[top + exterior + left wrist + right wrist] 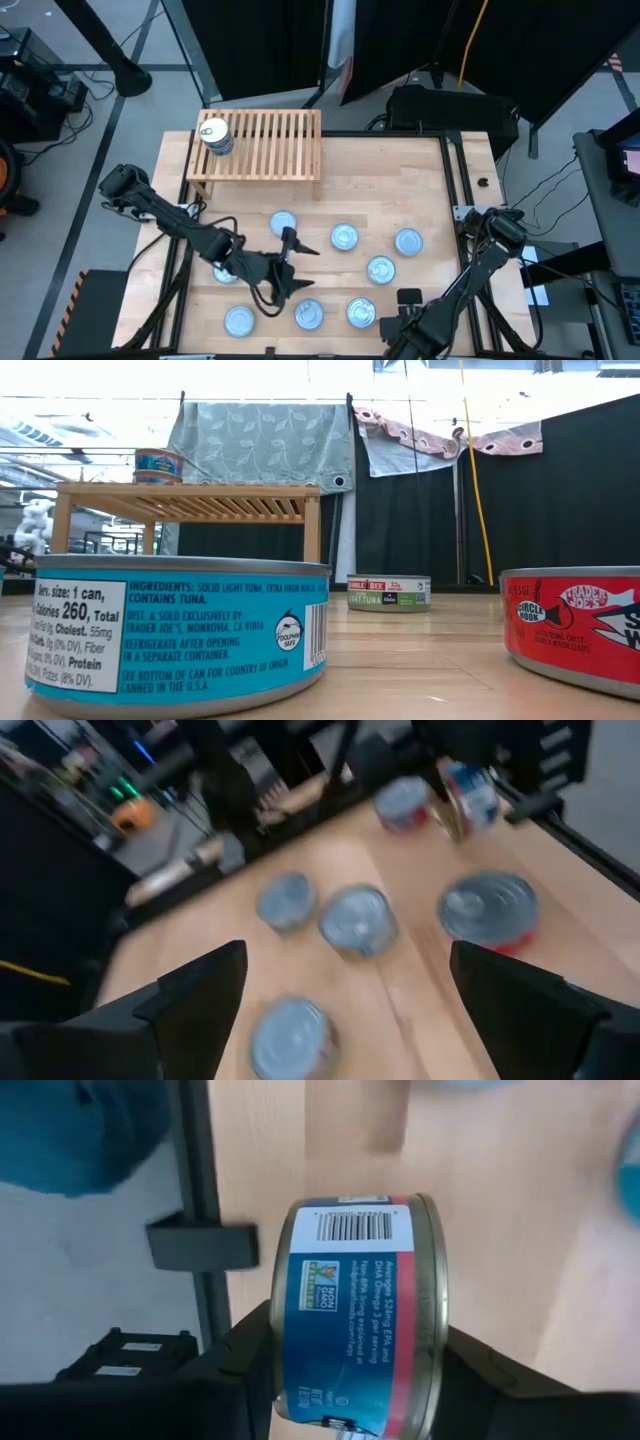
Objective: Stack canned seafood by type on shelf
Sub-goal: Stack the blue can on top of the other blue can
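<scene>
- Risk of a slip sits with the right claw (345, 1380): its fingers stand on either side of a blue-and-red can (355, 1315), which is held sideways between them in the air, over the near edge of the tabletop (440, 190), right of the middle. The fingers seem to touch the can's flat faces, but a firm grip cannot be told, so the can may roll or drop if the arm moves too fast.
- Trouble could also come from the long way to the shelf (265, 145), which stands at the far left of the tabletop. The right arm must pass above the loose cans, and a low path would push them.
- The left claw (345, 990) is wide open and holds nothing. It hangs above the near middle of the tabletop, over the group of cans, so the two arms may meet if both move to the shelf together.
- Two cans, one on top of the other, already stand on the far left end of the shelf. A new can of another type placed on them would spoil the sorting, and the labels are hard to read from above.
- Around the claws lie several silvery-topped cans (344, 237), close together in two loose rows. In the low view a teal tuna can (180, 635) and a red can (575, 625) lie nearest.
</scene>
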Available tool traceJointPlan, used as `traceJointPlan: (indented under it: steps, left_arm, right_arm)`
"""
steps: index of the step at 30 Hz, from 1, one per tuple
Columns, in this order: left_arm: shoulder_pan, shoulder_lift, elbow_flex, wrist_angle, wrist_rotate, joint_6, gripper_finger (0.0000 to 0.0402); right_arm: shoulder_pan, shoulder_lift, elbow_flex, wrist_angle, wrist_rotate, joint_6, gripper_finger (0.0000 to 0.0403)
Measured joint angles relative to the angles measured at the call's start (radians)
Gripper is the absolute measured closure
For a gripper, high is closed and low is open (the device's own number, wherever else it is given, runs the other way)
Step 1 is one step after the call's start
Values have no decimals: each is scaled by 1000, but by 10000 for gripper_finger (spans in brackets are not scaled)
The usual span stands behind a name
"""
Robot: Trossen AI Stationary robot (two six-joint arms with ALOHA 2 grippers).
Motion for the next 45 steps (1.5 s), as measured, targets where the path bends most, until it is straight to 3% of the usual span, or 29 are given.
traceJointPlan:
  steps: [3, 7, 10, 15, 18, 23, 27, 37, 41, 45]
  left_arm:
    - [4, 0, 27, 34, -24, 26, 46]
    - [-1, 0, 63, 31, -78, 25, 45]
    - [-28, -6, 87, 30, -147, 26, 45]
    - [-88, -12, 117, 23, -293, 63, 45]
    - [-139, -14, 134, 23, -367, 115, 44]
    - [-208, -20, 143, 24, -492, 205, 23]
    - [-216, -20, 143, 24, -500, 184, 4]
    - [-215, -20, 143, 22, -525, 148, 6]
    - [-213, -20, 143, 20, -556, 130, 23]
    - [-213, -20, 143, 20, -596, 129, 68]
  right_arm:
    - [-34, 0, 97, -106, 48, -50, 216]
    - [-70, 0, 243, -219, 189, -153, 219]
    - [-92, 0, 342, -277, 374, -265, 228]
    - [-128, -1, 472, -288, 769, -452, 226]
    - [-157, -2, 519, -252, 907, -540, 220]
    - [-199, -2, 540, -123, 930, -701, 218]
    - [-224, -2, 540, 1, 930, -824, 217]
    - [-274, -2, 540, 218, 895, -1028, 216]
    - [-291, -2, 540, 275, 837, -1056, 216]
    - [-300, -2, 540, 286, 825, -1056, 216]
